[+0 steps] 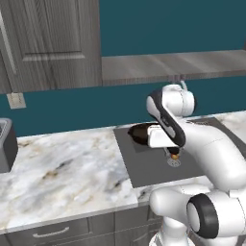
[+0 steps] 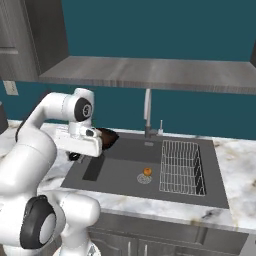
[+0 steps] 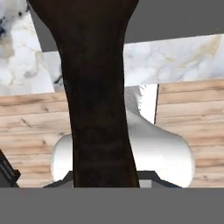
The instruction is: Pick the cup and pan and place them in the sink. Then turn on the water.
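One gripper (image 2: 75, 156), fingers set narrow around the pan's handle (image 3: 94, 109); in the hand view that dark handle runs straight up the middle from between the tips to the top edge, so the hold on it reads as firm. Fingertips themselves are hidden behind the handle and the hand body, contact surfaces not visible.

Pan (image 1: 143, 133): held up above the sink's (image 2: 125, 172) left rear part, off the basin floor, near the back-left corner. Left base view gives just a dark rounded sliver of it past the arm's wrist; right base view gives a brownish-dark edge (image 2: 107, 137) poking out right of the hand. Most of the pan body is blocked by the arm in both base views, tilt hard to judge.

Sink: dark grey basin set into the marble counter (image 1: 67, 168), drain (image 2: 144, 178) near the basin's centre with a small orange thing (image 2: 147, 171) touching or just over it, too small to identify. Wire rack (image 2: 181, 167) fills the basin's right part. Faucet (image 2: 147, 112) stands at the rear edge, its top cut by the shelf (image 2: 150, 72) above in the right base view; in the left base view it is mostly behind the arm.

Counter's left edge: a grey box-like object (image 1: 6, 144), cut off by the frame, unclear what it is.
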You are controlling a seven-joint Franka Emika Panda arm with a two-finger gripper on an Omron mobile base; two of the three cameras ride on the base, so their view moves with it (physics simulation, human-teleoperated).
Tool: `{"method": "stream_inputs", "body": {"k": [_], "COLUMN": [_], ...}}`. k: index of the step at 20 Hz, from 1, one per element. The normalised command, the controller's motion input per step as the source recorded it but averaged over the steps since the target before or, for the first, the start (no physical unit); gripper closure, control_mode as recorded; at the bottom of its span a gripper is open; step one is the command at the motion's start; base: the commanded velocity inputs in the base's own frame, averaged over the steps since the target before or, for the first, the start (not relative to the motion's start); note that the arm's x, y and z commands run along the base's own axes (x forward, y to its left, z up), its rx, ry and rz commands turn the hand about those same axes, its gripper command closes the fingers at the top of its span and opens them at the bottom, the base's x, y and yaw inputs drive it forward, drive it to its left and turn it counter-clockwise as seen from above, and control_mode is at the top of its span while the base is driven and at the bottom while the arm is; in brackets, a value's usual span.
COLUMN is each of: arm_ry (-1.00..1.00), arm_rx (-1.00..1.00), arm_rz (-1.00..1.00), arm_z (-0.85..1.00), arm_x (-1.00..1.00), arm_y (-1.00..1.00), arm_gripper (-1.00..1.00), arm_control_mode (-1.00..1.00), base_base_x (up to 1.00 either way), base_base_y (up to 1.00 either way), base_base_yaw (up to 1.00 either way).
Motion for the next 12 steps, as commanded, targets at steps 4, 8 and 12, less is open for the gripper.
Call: {"method": "stream_inputs", "body": {"k": [4, 8, 12], "arm_ry": [0.51, 0.42, 0.35], "arm_rx": [0.03, 0.13, 0.07], "arm_rz": [-0.25, -0.23, -0.24], "arm_z": [-0.23, -0.08, -0.05], "arm_x": [0.04, 0.11, 0.18], "arm_y": [0.06, -0.03, -0.04], "arm_gripper": [1.00, 1.00, 1.00], "arm_control_mode": [-1.00, -1.00, -1.00], "base_base_x": [0.00, 0.00, 0.00], "base_base_y": [0.00, 0.00, 0.00], "base_base_yaw": [0.00, 0.00, 0.00]}}
